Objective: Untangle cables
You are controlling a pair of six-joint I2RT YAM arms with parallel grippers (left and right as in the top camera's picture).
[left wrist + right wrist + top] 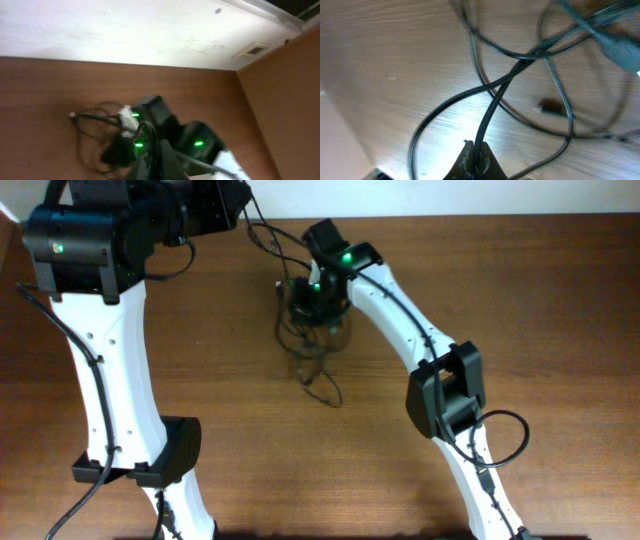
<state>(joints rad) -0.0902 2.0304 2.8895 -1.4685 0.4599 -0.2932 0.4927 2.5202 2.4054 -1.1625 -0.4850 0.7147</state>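
The cables (318, 345) are thin, black and bendy. They hang in a messy tangle of loops over the brown wooden table (540, 300), near its far middle. The right gripper (475, 159) pinches one of them tight between its dark fingers, and the cord runs up and crosses another. A small dark plug (551, 106) shows against the smooth wood. The left gripper (154, 162) is only a dark blur, so one cannot tell if it grips anything.
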